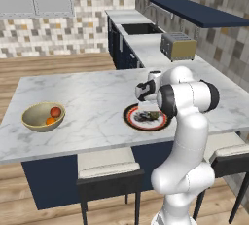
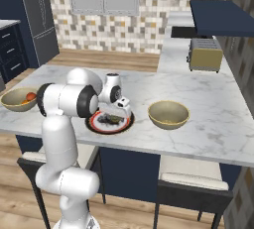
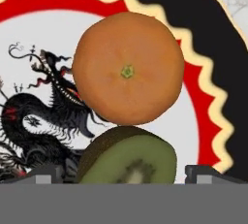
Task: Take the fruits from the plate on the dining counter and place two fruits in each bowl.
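Item: white marble dining surface (image 1: pixel 87 97) with grey veins, carrying three vessels. Round flat plate with red, cream-scalloped rim and dragon-printed white centre (image 3: pixel 29 39), near the front edge; on it a round orange fruit with a green stem dot (image 3: pixel 128 68) and, touching it on the near side, a dark green kiwi-like fruit with a cut face (image 3: pixel 127 157). Deep tan bowl at the surface's left end (image 1: pixel 43 117), holding one red fruit (image 1: pixel 56 111) and one orange fruit (image 1: pixel 50 120), so apparently complete. Second deep tan bowl (image 2: pixel 168 114), just right of the plate, looks empty. Robot's two-finger gripper (image 3: pixel 124 173) hangs low over the plate, jaws spread wide and holding nothing, with the green fruit between the dark tips. Step in hand, by judgement: picking the green fruit for the second bowl. Handling advice: descend until the tips straddle the fruit's widest part, close evenly so it does not roll against the orange fruit, lift straight up clear of the plate, then carry right.
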You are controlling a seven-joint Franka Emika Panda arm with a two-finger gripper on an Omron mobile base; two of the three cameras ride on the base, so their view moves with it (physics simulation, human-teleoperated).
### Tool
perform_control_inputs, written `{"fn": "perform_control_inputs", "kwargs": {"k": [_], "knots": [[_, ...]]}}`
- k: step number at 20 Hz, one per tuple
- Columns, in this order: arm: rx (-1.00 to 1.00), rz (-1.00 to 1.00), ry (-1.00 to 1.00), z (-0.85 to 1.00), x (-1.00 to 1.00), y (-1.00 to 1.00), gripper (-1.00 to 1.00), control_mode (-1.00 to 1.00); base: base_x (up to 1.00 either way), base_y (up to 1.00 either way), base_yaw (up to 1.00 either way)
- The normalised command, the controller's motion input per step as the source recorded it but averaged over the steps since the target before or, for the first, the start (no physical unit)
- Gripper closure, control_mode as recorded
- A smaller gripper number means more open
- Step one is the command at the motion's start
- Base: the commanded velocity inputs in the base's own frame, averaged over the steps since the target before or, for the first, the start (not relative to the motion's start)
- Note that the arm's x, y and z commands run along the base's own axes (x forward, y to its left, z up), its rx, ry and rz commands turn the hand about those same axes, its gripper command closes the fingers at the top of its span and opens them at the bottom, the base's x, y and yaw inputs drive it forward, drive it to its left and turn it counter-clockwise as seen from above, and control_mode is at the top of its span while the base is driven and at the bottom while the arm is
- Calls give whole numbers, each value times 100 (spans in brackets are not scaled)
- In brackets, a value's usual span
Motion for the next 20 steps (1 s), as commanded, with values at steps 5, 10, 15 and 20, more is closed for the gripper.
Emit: {"fn": "perform_control_inputs", "kwargs": {"k": [5, 10, 15, 20], "knots": [[0, 0, 0, -18, -4, -9, -100, -100, 0, 0, 0], [0, 1, 0, -6, 0, -1, 100, -100, 0, 0, 0], [0, 0, 0, 5, 1, 0, 100, -100, 0, 0, 0], [2, 0, -1, 72, -46, -32, 100, -100, 0, 0, 0]]}}
